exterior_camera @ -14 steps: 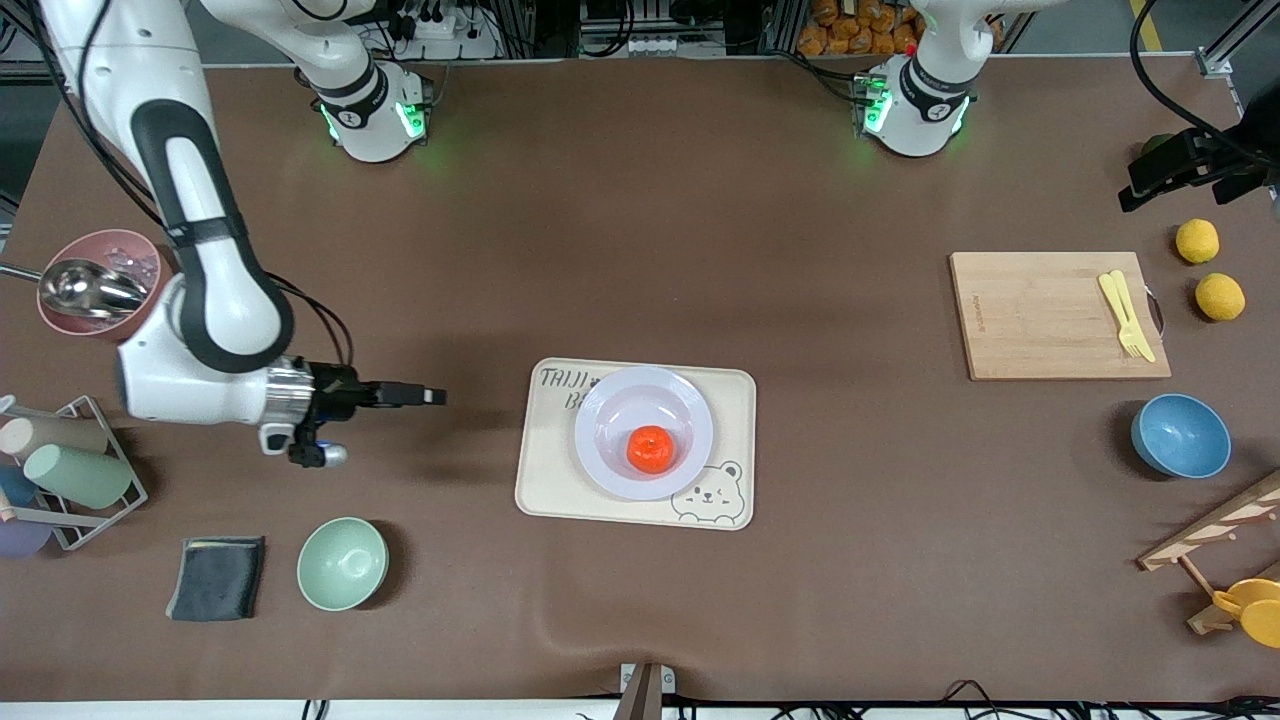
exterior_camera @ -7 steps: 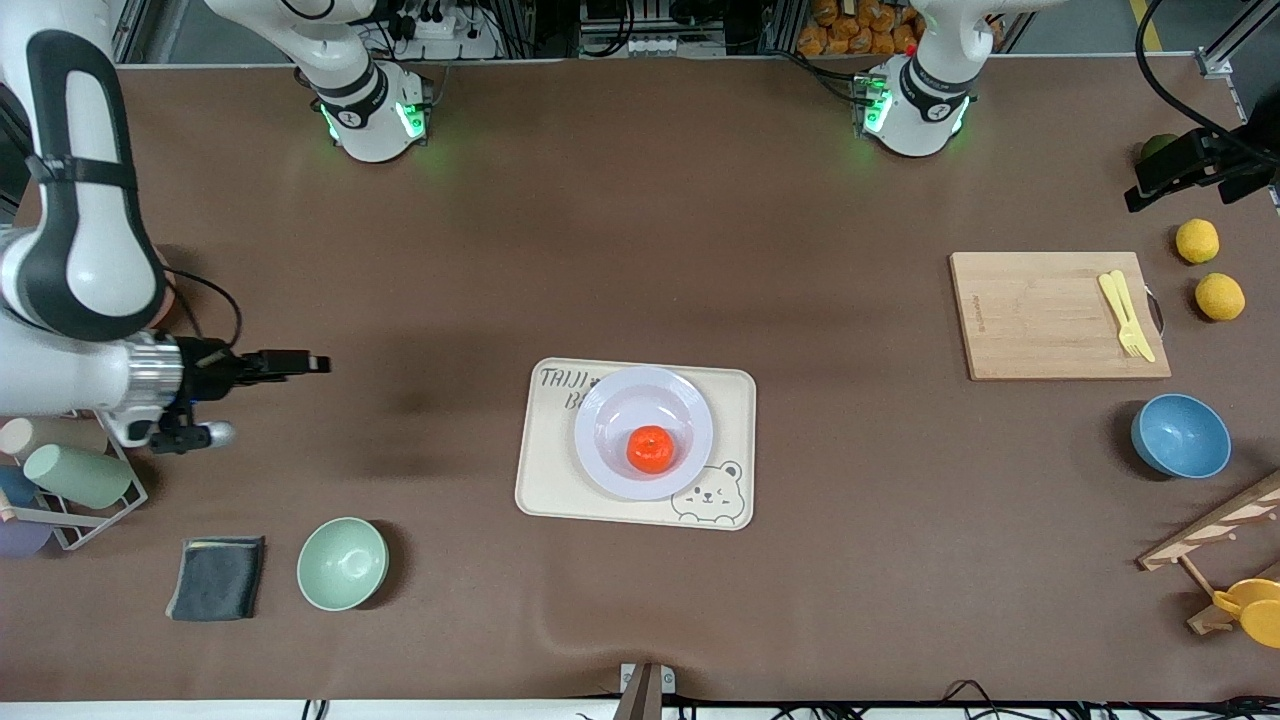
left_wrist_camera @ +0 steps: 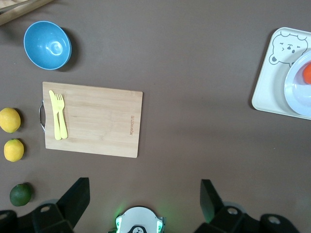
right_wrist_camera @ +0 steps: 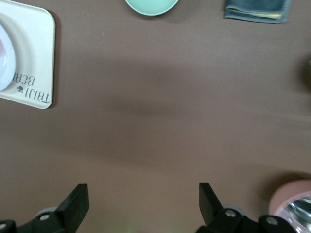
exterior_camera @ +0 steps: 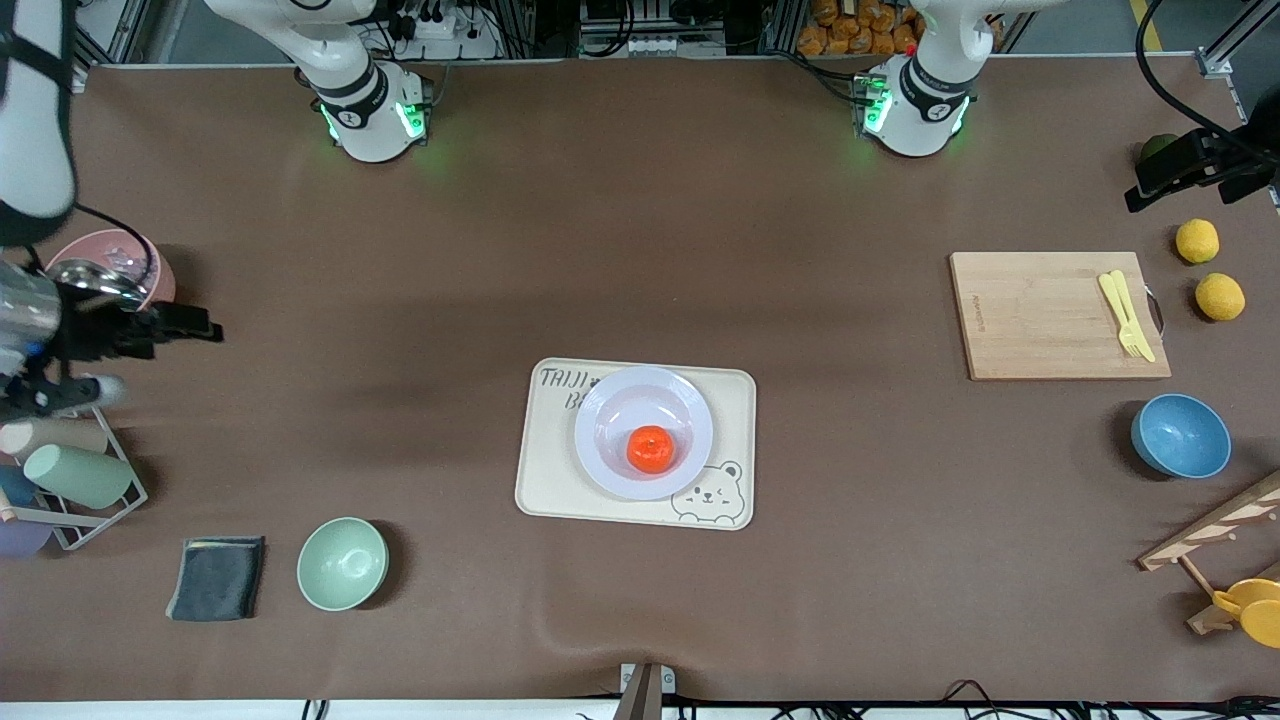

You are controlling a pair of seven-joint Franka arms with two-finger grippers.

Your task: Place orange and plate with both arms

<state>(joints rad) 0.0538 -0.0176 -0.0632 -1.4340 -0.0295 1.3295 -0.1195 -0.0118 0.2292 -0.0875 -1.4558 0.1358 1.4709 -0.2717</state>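
Brown table: orange on plate; both grippers' fingers apart, half cropped.

Robot lab: 2 arm bases bolted to brown table, cables, alu framing at edge.

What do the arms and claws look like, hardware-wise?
Both arms: glossy white shells with black joint bands. Each base has a lit green ring at its collar. The right arm has a silver wrist flange and a thin black cable along it. The right claw and left claw are matte black; wrist views show wedge-shaped black fingers.
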